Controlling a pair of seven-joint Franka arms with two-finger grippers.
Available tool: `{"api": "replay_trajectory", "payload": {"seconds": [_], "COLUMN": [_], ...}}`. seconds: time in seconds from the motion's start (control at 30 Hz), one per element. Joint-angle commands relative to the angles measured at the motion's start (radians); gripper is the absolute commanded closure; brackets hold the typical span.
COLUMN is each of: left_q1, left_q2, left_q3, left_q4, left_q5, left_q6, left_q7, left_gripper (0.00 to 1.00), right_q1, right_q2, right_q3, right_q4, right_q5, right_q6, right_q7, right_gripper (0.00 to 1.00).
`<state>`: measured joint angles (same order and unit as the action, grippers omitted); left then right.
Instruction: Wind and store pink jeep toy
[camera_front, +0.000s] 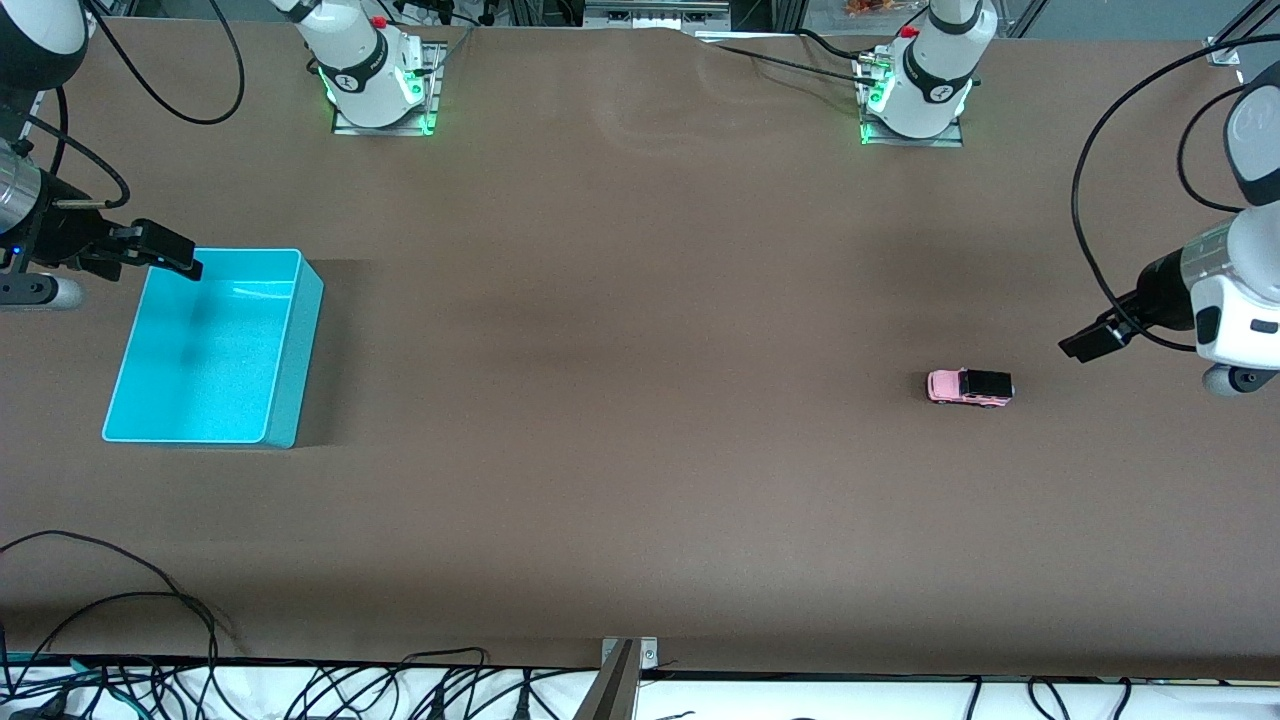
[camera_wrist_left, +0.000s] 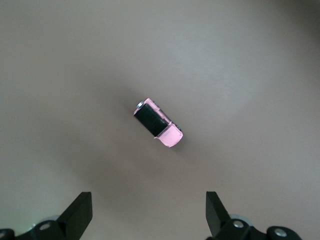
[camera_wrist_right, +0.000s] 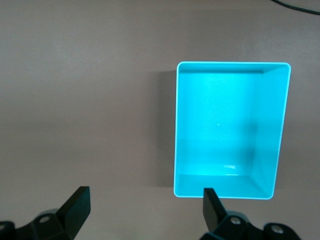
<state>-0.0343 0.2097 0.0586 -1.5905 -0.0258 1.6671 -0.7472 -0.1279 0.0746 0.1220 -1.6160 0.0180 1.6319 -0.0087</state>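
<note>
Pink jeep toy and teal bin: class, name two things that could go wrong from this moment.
1. The pink jeep toy is tiny and stands on wheels; the left gripper, open above it, might nudge it so it rolls away.
2. The teal bin sits at the right arm's end of the table, under the open right gripper, so a long carry or handover may drop the jeep.

White arms, black joints, cables, green-lit bases
</note>
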Motion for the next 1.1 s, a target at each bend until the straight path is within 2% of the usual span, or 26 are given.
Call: {"api": "replay_trajectory", "payload": {"seconds": [0.0,0.17,0.57,0.77,1.07], "left_q1": [-0.019,-0.019,-0.018,-0.016,-0.003], "left_q2": [0.028,0.050,0.039,0.031,0.040], "left_q3": [-0.002,-0.002,-0.008,-0.008,-0.008], "left_q4": [-0.017,-0.037,-0.249,-0.353,-0.445], "left_q5": [0.024,0.023,0.018,0.018,0.018], "left_q6": [0.010,0.048,0.238,0.336,0.519], "left_q7": [-0.236,-0.378,-0.601,-0.629,-0.669], "left_gripper": [0.00,0.00,0.00,0.00,0.00], "right_q1": [-0.001,-0.004,-0.013,-0.012,-0.010], "right_q2": [0.008,0.008,0.008,0.008,0.008], "right_q3": [0.002,0.001,-0.001,-0.001,0.001], "right_q4": [0.022,0.022,0.024,0.024,0.024], "right_q5": [-0.016,-0.015,-0.015,-0.015,-0.016], "right_q6": [-0.004,-0.004,-0.004,-0.004,-0.004], "right_q7": [-0.011,-0.011,-0.011,-0.011,-0.011], "right_gripper": [0.00,0.00,0.00,0.00,0.00]}}
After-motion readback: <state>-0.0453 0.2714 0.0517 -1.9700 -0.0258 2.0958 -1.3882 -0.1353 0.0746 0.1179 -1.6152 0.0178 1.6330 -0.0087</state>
